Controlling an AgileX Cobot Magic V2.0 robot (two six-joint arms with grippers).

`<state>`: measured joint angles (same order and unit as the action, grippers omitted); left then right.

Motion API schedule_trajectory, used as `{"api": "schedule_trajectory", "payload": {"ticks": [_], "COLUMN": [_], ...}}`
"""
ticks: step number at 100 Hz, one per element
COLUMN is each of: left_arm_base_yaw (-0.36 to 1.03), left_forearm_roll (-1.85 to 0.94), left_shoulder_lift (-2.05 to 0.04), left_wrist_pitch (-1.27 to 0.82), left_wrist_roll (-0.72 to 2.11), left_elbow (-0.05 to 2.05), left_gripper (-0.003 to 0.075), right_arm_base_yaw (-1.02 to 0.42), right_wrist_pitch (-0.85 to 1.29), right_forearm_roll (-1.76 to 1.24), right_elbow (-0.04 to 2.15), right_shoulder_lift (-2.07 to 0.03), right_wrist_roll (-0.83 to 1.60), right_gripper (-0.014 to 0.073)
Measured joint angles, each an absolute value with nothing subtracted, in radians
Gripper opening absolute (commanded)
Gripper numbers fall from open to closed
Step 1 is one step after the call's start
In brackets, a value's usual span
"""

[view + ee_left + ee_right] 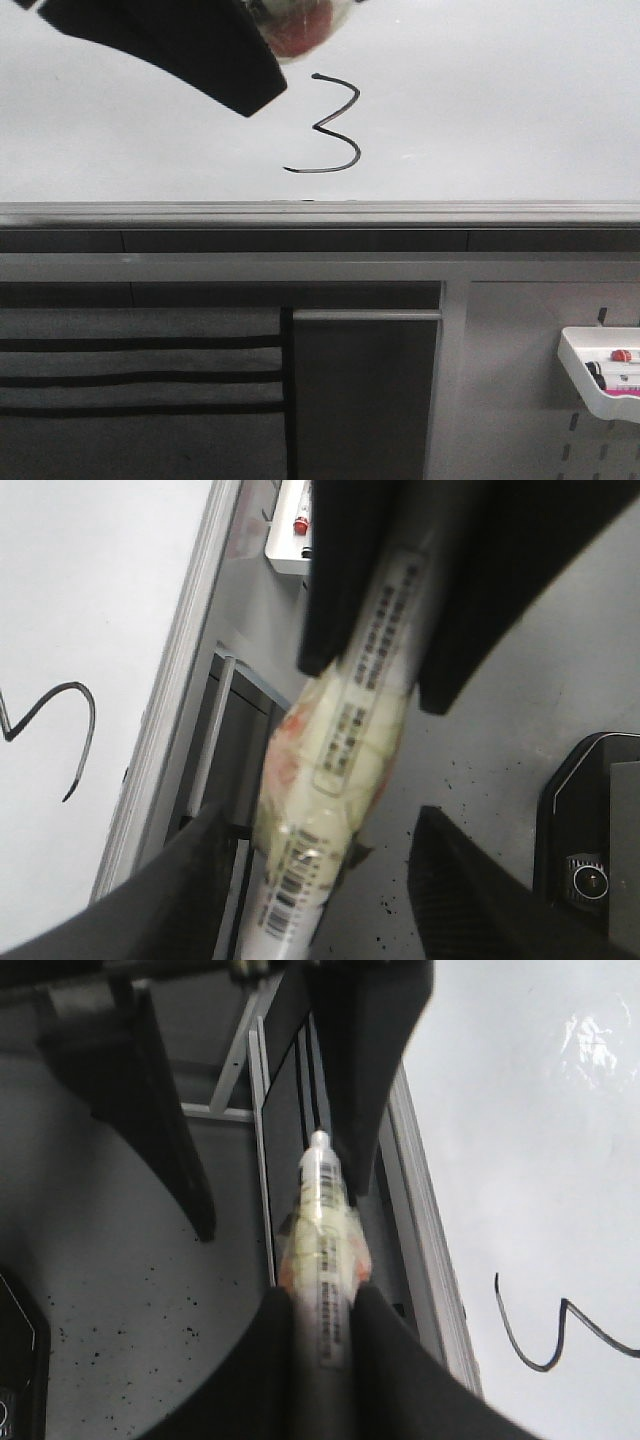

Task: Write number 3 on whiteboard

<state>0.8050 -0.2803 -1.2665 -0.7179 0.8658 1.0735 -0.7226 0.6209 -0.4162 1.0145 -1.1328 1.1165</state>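
The number 3 (327, 125) stands finished on the whiteboard (500, 100), just above its lower rail. The right gripper (325, 1305) is clamped on the marker (322, 1250), while the left gripper (320, 855) is spread apart around that marker, not squeezing it. The digit lies just beside the grippers, so pulling away looks like the coming move.

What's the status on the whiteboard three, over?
Right gripper shut on marker. Left gripper open, marker between its fingers. Number 3 written on whiteboard, uncovered.
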Motion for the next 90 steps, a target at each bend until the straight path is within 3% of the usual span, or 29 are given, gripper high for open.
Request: {"api": "schedule_trajectory", "payload": {"ticks": [16, 35, 77, 90], "left_arm_base_yaw": [0.805, 0.805, 0.807, 0.807], "left_forearm_roll": [-0.280, -0.270, -0.258, -0.257], "left_shoulder_lift": [-1.267, -1.267, -1.267, -1.267], "left_wrist_pitch": [-0.726, -0.737, -0.746, -0.747], "left_wrist_roll": [0.866, 0.871, 0.901, 0.903], "left_elbow": [1.079, 1.079, 1.079, 1.079], "left_gripper": [0.0163, 0.0074, 0.0027, 0.0006], "right_arm_base_yaw": [-0.723, -0.725, -0.725, -0.725], "right_wrist_pitch": [0.621, 0.630, 0.638, 0.638], "right_forearm_roll": [-0.416, -0.416, -0.416, -0.416], "right_elbow": [1.015, 1.015, 1.015, 1.015], "right_shoulder_lift": [-1.133, -1.133, -1.133, -1.133], "right_wrist_roll": [1.117, 1.117, 1.127, 1.126], "right_gripper": [-0.0048, -0.0048, -0.0039, 0.0069]}}
